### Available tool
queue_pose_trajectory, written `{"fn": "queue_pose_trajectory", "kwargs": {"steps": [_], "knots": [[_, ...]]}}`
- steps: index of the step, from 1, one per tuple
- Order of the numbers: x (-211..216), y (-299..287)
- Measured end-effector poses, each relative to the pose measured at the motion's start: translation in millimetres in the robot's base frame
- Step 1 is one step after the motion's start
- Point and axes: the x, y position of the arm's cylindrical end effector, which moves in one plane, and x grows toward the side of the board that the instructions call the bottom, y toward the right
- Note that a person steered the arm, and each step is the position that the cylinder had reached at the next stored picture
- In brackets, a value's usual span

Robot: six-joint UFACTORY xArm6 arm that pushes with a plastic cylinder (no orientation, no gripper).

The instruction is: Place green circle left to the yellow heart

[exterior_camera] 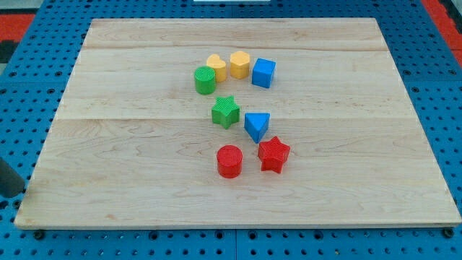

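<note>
The green circle (pixel 205 80) stands upright on the wooden board (pixel 108 144), above the board's middle. It touches the lower left side of the yellow heart. The yellow heart (pixel 240 64) is just left of a yellow hexagon, so the heart lies between the hexagon and the green circle. My tip shows as a dark shape at the left edge of the camera view.
A blue cube (pixel 263 73) sits just right of the yellow hexagon. Below are a green star (pixel 226 112), a blue triangle (pixel 257 126), a red circle (pixel 229 161) and a red star (pixel 273 154). A dark shape (pixel 9 177) stands off the board's left edge.
</note>
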Motion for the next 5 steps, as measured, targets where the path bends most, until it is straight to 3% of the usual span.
{"fn": "queue_pose_trajectory", "kwargs": {"steps": [1,2,3,4,5], "knots": [[-3,1],[-5,55],[-5,60],[27,65],[-15,90]]}}
